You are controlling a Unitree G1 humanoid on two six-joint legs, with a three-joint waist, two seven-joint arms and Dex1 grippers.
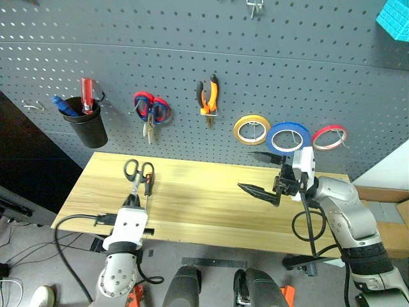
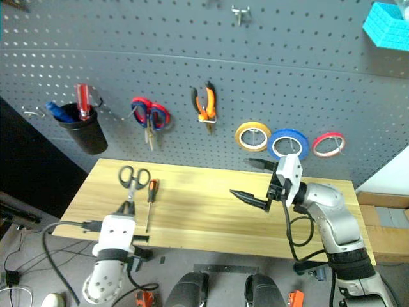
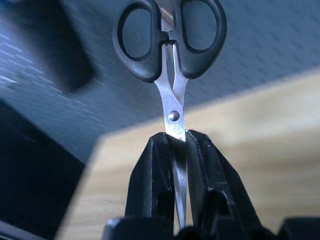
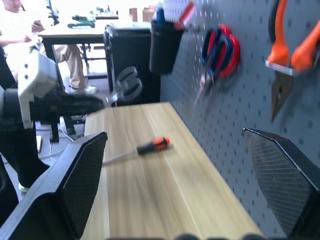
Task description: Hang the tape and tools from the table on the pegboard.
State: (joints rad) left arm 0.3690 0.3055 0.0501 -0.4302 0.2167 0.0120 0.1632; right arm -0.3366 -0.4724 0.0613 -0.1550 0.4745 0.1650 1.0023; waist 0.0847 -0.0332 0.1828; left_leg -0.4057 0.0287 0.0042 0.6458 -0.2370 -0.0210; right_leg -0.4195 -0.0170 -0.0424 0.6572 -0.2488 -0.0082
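Observation:
My left gripper (image 1: 134, 199) is shut on the blades of the slim black-handled scissors (image 1: 138, 171), whose handles point toward the pegboard (image 1: 192, 51) above the table's (image 1: 211, 208) left part. In the left wrist view the fingers (image 3: 152, 170) pinch the blades just below the pivot of the scissors (image 3: 170, 45). The small orange-and-black screwdriver (image 1: 147, 186) lies on the table beside them. Orange pliers (image 1: 208, 96) and the blue tape (image 1: 288, 137) hang on pegboard hooks. My right gripper (image 1: 244, 170) stands open and empty above the table's right part, pointing left.
A black cup (image 1: 86, 125) with a red-handled screwdriver hangs at the pegboard's left, red-and-blue scissors (image 1: 151, 109) beside it. A yellow roll (image 1: 250, 130) and a red roll (image 1: 329, 137) flank the blue tape. A seated person (image 4: 15, 20) is far off beyond the table's left end.

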